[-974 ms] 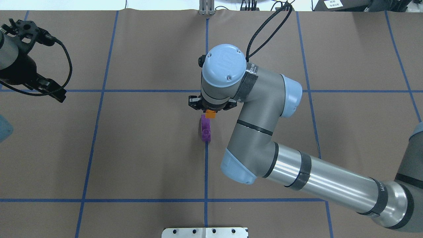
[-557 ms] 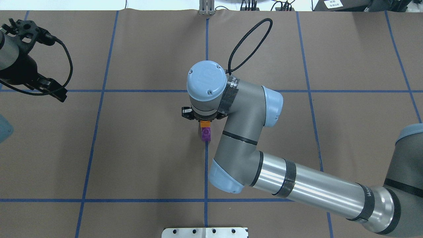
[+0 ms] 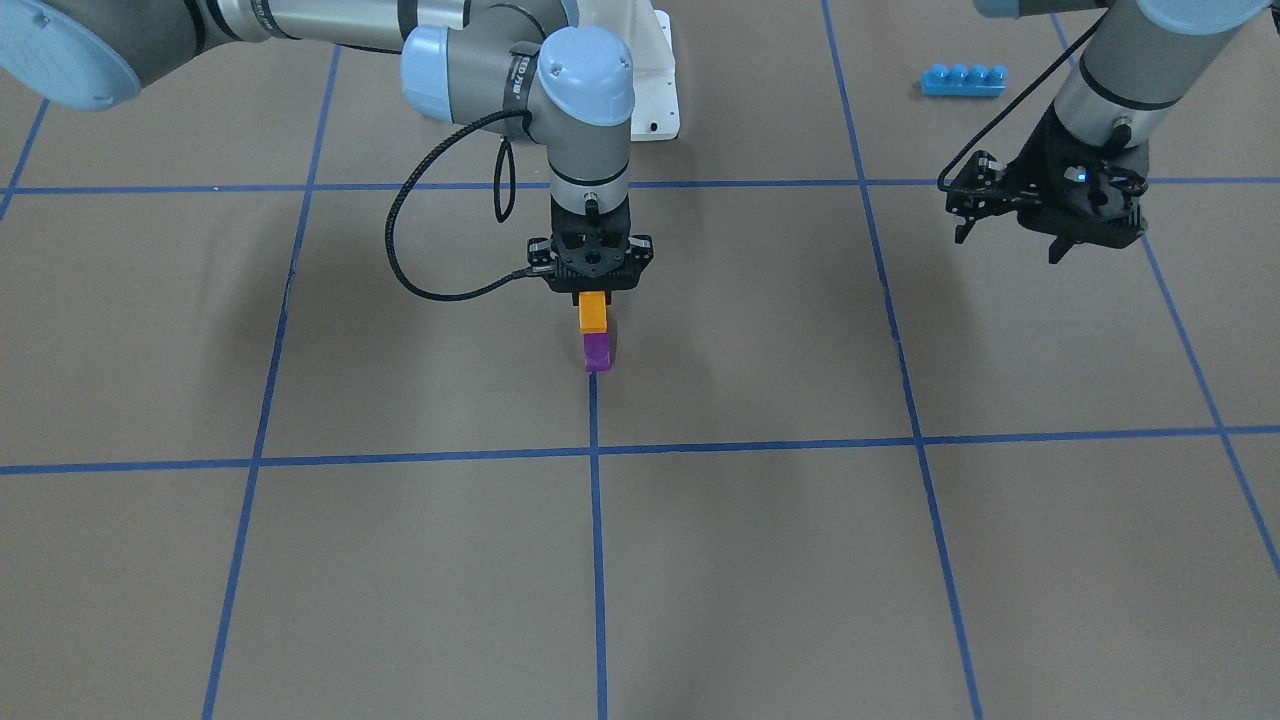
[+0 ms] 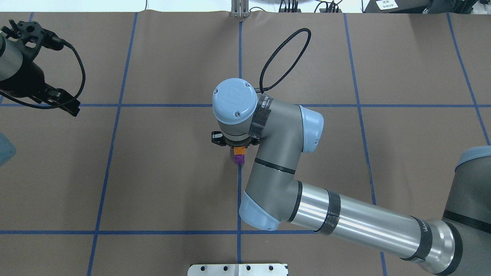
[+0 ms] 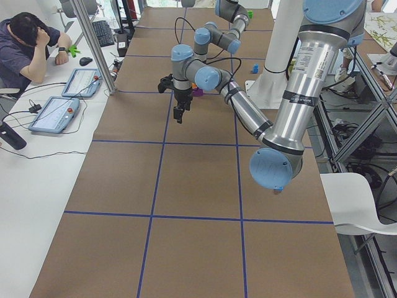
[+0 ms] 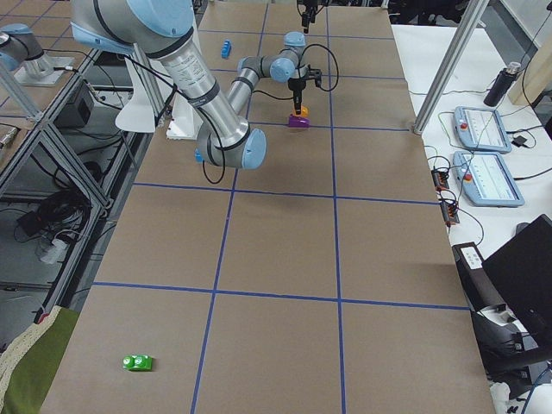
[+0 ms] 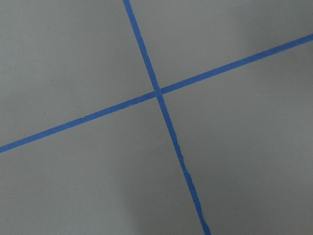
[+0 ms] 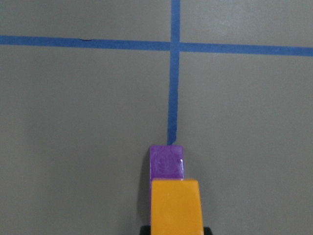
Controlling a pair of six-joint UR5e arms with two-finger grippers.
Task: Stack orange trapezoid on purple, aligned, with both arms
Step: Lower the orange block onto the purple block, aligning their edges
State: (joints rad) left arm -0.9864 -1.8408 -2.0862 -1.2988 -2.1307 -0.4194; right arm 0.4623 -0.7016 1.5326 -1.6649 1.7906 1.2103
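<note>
My right gripper point(image 3: 593, 298) is shut on the orange trapezoid point(image 3: 593, 314) and holds it upright just above the purple block point(image 3: 597, 353), which sits on the table at the end of a blue tape line. Whether the two blocks touch I cannot tell. In the right wrist view the orange trapezoid point(image 8: 176, 205) covers the near part of the purple block point(image 8: 167, 160). In the overhead view the right wrist hides most of both; only a bit of orange point(image 4: 239, 150) and purple point(image 4: 238, 160) shows. My left gripper point(image 3: 1008, 248) hangs empty and open far off to the side.
A long blue four-stud brick point(image 3: 962, 80) lies near the robot's base on its left side. A green toy point(image 6: 138, 363) lies at the table's far right end. A metal plate point(image 4: 238, 269) sits at the near edge. An operator point(image 5: 28, 43) sits beside tablets.
My right arm has moved toward the robot's side with the orange trapezoid, from beyond the purple block to over it, hiding most of the purple from overhead. The left arm has barely moved.
</note>
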